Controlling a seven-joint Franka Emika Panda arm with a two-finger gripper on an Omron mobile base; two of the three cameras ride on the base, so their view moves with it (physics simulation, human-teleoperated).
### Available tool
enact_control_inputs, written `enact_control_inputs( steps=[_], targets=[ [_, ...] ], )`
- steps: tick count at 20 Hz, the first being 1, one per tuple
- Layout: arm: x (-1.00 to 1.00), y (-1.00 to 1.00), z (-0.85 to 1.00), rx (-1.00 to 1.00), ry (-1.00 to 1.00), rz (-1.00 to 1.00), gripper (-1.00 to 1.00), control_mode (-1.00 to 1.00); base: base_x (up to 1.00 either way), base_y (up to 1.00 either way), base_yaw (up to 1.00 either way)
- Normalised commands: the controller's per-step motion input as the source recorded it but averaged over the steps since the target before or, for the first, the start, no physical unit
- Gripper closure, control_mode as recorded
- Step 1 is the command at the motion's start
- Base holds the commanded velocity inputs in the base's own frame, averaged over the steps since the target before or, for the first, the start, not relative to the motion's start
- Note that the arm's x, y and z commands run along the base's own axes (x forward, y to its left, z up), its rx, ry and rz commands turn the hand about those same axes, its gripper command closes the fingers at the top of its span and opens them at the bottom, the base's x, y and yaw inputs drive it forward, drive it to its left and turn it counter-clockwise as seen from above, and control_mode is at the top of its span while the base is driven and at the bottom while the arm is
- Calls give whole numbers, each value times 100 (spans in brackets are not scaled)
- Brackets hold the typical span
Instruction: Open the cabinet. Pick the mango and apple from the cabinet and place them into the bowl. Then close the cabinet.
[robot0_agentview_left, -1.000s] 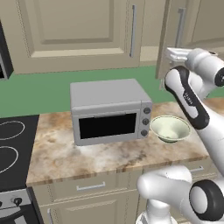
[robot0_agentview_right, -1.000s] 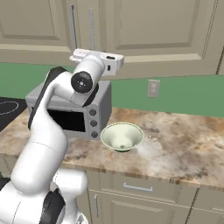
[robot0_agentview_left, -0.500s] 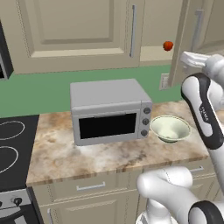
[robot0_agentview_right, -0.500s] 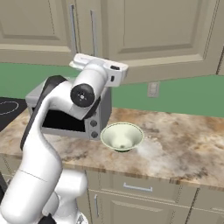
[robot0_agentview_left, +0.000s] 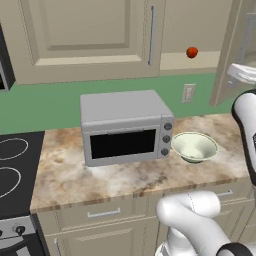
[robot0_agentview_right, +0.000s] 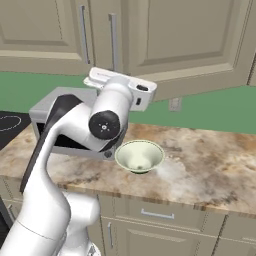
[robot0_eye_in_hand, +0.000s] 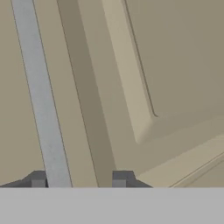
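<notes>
Left base view: cabinet (robot0_agentview_left: 90, 35) right door swung open, apple (robot0_agentview_left: 191, 52) on its shelf, bowl (robot0_agentview_left: 194, 146) on counter beside microwave (robot0_agentview_left: 125, 127).
Right base view: bowl (robot0_agentview_right: 139, 155) below arm.
Hand view: gripper (robot0_eye_in_hand: 78, 180) narrowly parted, 2 fingertips (robot0_eye_in_hand: 38, 179) straddling handle (robot0_eye_in_hand: 41, 94), contact unclear.

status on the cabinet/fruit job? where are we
Done: nothing complete. In hand: the cabinet's right door is swung partly open, gripper straddling its silver bar handle. The apple sits exposed on the shelf inside. Left: finish opening, move the apple and the mango into the bowl, which holds nothing yet, then close the cabinet.
</notes>
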Motion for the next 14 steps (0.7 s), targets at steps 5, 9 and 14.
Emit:
enact_control_inputs(
  steps=[5,9,14],
  targets=[
    [-24,-54,0,0,0,8,100,-100,0,0,0],
    [-8,-21,-3,0,2,5,-100,-100,0,0,0],
    [-5,-1,0,0,-2,1,-100,-100,0,0,0]
  ],
)
